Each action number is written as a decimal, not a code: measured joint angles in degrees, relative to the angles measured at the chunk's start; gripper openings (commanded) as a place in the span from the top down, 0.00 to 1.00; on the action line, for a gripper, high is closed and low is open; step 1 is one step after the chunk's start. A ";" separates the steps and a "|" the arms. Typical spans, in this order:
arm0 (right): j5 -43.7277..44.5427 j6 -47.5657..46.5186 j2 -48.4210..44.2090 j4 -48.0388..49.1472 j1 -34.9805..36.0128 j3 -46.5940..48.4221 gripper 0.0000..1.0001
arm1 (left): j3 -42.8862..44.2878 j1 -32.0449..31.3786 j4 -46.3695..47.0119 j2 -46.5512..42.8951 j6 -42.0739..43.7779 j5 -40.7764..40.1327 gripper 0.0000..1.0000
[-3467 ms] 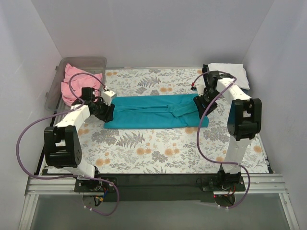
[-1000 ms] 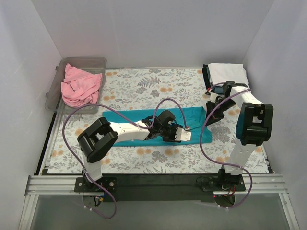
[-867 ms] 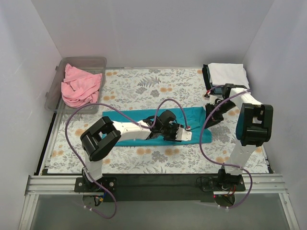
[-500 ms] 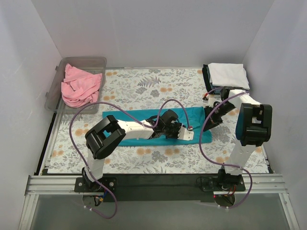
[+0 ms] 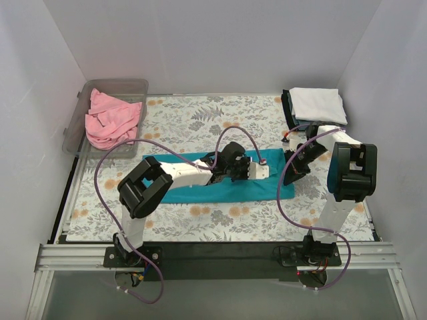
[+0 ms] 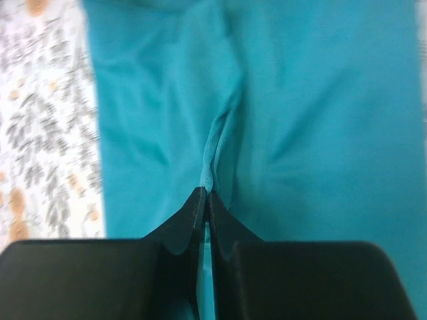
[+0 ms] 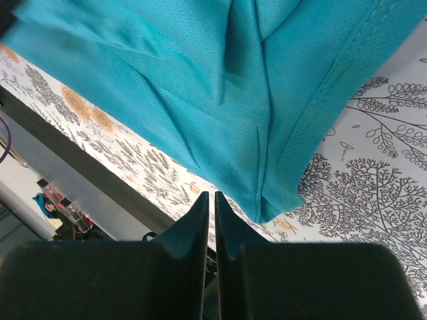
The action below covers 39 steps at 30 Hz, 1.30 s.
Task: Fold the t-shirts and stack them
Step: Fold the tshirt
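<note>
Filling the far-left bin point(image 5: 115, 85) is a pink t-shirt point(image 5: 110, 120); a white t-shirt point(image 5: 318, 103) lies far right. The left arm point(image 5: 180, 175) overlies the teal t-shirt point(image 5: 257, 191), stretched left-right mid-table; the left gripper point(image 6: 203, 195) pinches its fold, and the right gripper point(image 7: 214, 197) is closed beside its right end.

Under the left arm point(image 5: 183, 172), out of sight from above, much of the teal t-shirt point(image 5: 253, 189). Blurred throughout in the left wrist view, and cropped there at 12 and 3 o'clock. At 1 o'clock, only a dark t-shirt point(image 5: 286, 107) edge beneath the white t-shirt point(image 5: 318, 105)
</note>
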 measured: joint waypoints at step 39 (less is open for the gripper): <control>16.52 -3.17 2.25 2.80 7.28 -0.28 0.76 | -8.52 29.88 -26.29 -16.24 -21.27 5.05 0.54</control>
